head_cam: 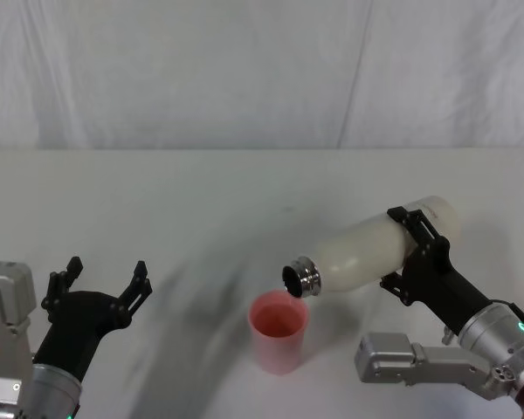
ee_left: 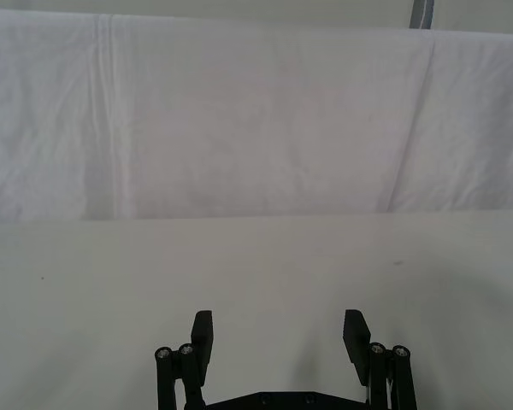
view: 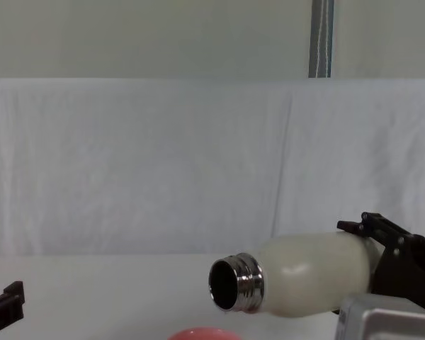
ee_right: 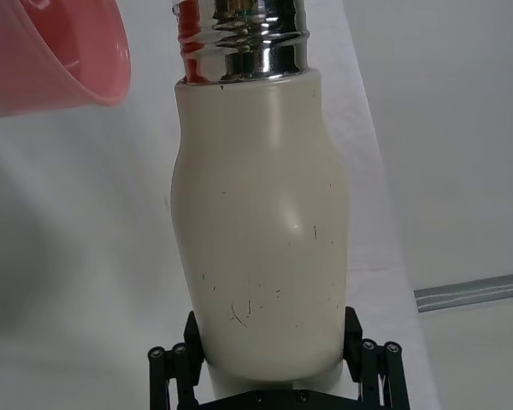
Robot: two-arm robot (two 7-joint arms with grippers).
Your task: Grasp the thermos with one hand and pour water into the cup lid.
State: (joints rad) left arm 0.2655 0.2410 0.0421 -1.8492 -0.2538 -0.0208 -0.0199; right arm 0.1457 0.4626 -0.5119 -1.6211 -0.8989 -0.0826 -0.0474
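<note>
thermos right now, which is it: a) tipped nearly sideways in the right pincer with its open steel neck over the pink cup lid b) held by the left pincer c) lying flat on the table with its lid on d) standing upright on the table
a: the right pincer grips the thermos tipped nearly level, its open neck above the cup lid; the left pincer waits open and empty.

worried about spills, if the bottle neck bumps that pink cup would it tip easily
Probably. The cup lid looks small, thin-walled and light, standing free, so a nudge from the thermos held tilted in the right gripper could shove or topple it.
</note>
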